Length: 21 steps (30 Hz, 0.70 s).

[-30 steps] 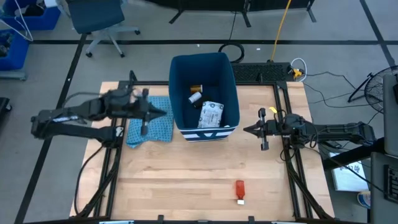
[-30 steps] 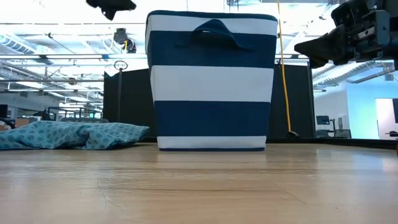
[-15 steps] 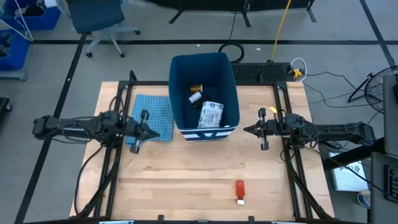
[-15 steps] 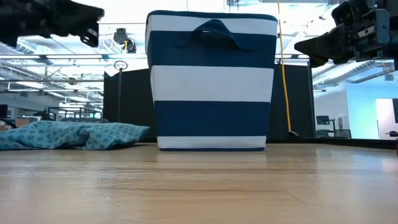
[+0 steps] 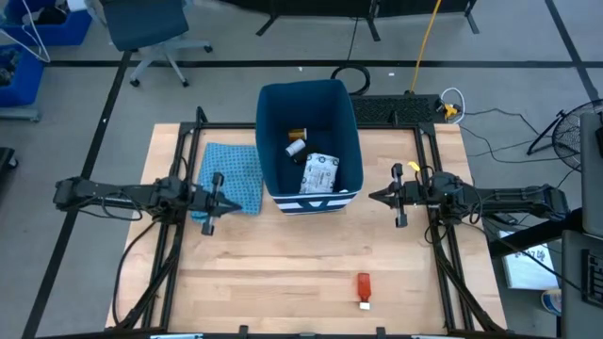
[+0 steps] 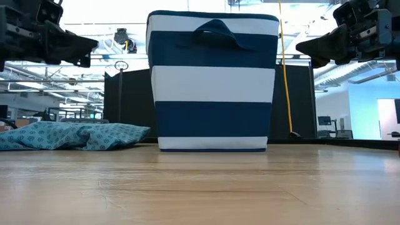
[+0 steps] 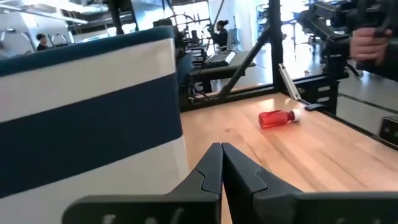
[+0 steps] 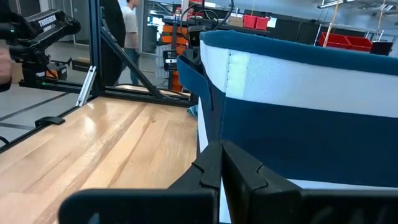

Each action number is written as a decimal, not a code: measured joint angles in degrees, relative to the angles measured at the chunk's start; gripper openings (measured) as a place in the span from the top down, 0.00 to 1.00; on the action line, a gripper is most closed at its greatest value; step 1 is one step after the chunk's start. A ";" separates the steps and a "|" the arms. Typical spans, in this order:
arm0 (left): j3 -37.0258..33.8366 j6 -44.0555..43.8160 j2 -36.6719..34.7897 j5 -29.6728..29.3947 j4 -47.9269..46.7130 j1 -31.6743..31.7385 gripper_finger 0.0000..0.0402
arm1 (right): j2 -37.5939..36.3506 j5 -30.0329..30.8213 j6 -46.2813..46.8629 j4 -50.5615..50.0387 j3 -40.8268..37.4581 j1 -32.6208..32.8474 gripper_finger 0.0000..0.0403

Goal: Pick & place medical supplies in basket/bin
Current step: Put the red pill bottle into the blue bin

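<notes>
The dark-blue bin [image 5: 350, 122] with white bands stands at the table's far middle. In it lie an orange pill bottle [image 5: 297, 135], a small white piece [image 5: 295, 148] and a white patterned packet [image 5: 320, 172]. A red white-tipped tube [image 5: 363, 289] lies on its side near the front edge, also seen in the left wrist view [image 7: 277, 117]. My left gripper [image 5: 231, 196] hangs shut and empty left of the bin, over the cloth's near edge. My right gripper [image 5: 370, 197] hangs shut and empty right of the bin.
A light blue patterned cloth [image 5: 231, 177] lies crumpled on the table against the bin's left side. Black frame rails [image 5: 179, 245] run along both table sides. Bare wood lies between the bin and the red tube. People and equipment stand in the room beyond.
My left gripper has come down from near the bin's rim and drawn back toward the table's left and near edges, tipping level. It has stayed shut and empty. My right gripper and all the items have kept still.
</notes>
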 joint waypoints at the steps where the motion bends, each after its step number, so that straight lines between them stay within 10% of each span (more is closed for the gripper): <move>1: 0.00 -0.63 0.00 -0.57 -0.04 0.02 0.98 | 0.00 0.00 -0.02 -0.02 0.00 -0.02 1.00; 11: 0.00 -2.88 0.00 -5.20 -0.22 0.02 0.99 | 0.21 -5.87 -2.48 -2.43 2.95 4.22 1.00; 21: 0.00 -4.97 0.02 -5.20 -0.31 0.02 0.94 | 12.06 10.50 -3.82 -19.72 19.09 29.32 1.00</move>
